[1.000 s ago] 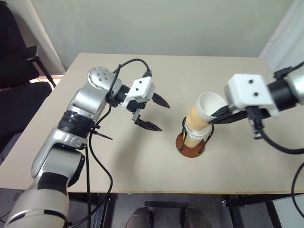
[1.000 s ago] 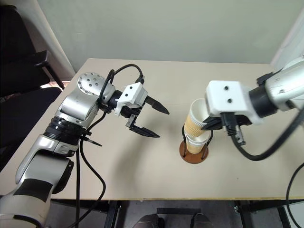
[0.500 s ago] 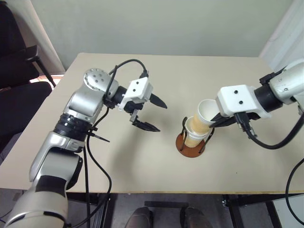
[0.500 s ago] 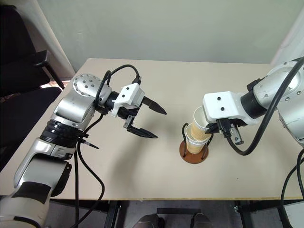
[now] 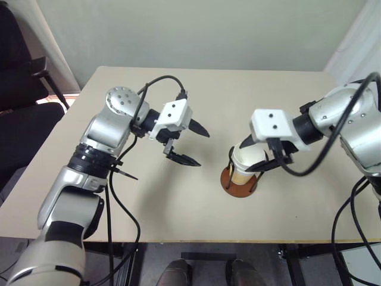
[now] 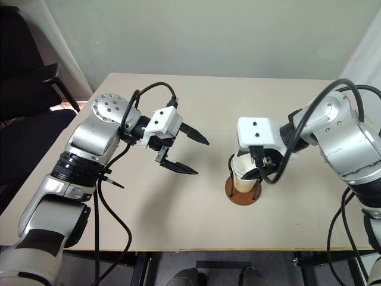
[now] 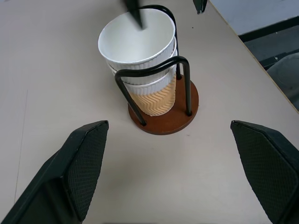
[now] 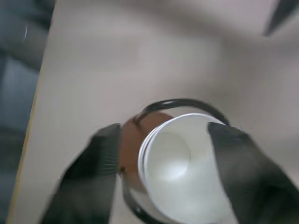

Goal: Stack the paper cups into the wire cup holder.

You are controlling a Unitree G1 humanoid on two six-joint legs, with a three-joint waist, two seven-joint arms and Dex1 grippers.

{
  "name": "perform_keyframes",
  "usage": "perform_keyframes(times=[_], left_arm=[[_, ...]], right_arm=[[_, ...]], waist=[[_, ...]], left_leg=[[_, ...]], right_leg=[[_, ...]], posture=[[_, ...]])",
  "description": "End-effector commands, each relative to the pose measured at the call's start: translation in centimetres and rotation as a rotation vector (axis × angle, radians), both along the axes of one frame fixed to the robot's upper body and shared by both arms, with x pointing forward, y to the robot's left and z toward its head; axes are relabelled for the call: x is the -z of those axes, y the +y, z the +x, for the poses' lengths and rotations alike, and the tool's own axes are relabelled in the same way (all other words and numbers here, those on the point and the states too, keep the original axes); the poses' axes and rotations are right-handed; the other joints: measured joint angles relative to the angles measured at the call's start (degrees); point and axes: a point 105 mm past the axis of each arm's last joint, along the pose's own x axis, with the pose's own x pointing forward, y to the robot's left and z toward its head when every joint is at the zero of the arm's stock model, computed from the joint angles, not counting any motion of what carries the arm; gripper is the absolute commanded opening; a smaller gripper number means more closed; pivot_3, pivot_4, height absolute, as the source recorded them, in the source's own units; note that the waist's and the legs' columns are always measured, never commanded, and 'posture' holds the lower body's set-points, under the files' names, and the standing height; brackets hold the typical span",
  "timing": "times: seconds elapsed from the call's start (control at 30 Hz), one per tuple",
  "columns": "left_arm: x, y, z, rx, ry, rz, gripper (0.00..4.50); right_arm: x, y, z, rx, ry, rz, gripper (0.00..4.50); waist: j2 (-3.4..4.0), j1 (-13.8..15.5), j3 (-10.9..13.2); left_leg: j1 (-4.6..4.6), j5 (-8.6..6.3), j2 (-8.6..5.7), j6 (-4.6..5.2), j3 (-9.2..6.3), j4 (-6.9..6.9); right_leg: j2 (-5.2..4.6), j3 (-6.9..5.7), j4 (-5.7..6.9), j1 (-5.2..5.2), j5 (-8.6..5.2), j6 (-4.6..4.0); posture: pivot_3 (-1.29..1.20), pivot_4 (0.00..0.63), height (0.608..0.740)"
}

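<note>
**Cups nested in the holder; release is the risky part**

The tan-yellow paper cups with white rolled rims (image 7: pixel 140 60) sit nested, upright, between the two black wire loops of the round reddish-brown wire cup holder (image 7: pixel 180 123), which stands on the beige table (image 5: pixel 149 208). The right gripper (image 8: pixel 163 154) straddles the top cup, its black fingers spread apart on either side of the rim. A finger catching the rim or a wire loop on withdrawal could tip the light holder or lift the top cup.

The left gripper (image 5: pixel 187 143) hangs wide open and empty, well apart from the stack. Open tabletop lies all around; the near table edge is the closest one.
</note>
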Motion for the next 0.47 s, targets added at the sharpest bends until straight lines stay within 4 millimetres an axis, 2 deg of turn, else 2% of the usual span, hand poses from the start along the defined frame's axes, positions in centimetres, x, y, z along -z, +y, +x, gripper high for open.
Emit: perform_keyframes(times=[0.03, 0.13, 0.3, 0.47], left_arm=[[-1.1, 0.9, 0.4, -0.064, -0.034, -0.040, 4.50], [-1.5, 2.4, 1.7, -0.198, -0.024, -0.105, 4.50], [-1.6, 5.3, 2.7, -0.390, 0.007, -0.197, 4.50], [-0.9, 7.9, 2.9, -0.532, 0.031, -0.230, 4.50]], right_arm=[[-3.3, -1.9, 0.2, 0.162, -0.041, 0.157, 2.95], [-3.5, -5.2, 0.6, 0.350, -0.045, 0.241, 2.95], [-3.1, -10.2, 0.6, 0.613, -0.068, 0.376, 2.95], [-1.5, -13.3, -0.3, 0.791, -0.097, 0.447, 2.95]], waist=[[0.00, 0.0, 0.0], [-0.01, 0.3, 0.0], [-0.01, 0.1, 0.0], [-0.01, 0.1, 0.0]], left_leg=[[0.00, 0.00, 0.00, 0.00, -0.01, -0.01], [-0.01, -0.01, 0.00, -0.03, -0.06, -0.05], [0.03, -0.03, 0.00, -0.13, -0.01, -0.12], [0.10, 0.06, 0.04, -0.28, 0.02, -0.23]], right_leg=[[0.00, 0.00, -0.02, 0.00, 0.00, 0.00], [0.01, -0.03, -0.04, 0.03, -0.04, -0.06], [0.02, 0.00, -0.04, 0.02, -0.06, -0.09], [0.05, 0.01, 0.06, -0.02, -0.06, -0.09]], posture=[[0.00, 0.150, 0.740], [0.00, 0.150, 0.740], [0.00, 0.150, 0.740], [0.00, 0.150, 0.740]])
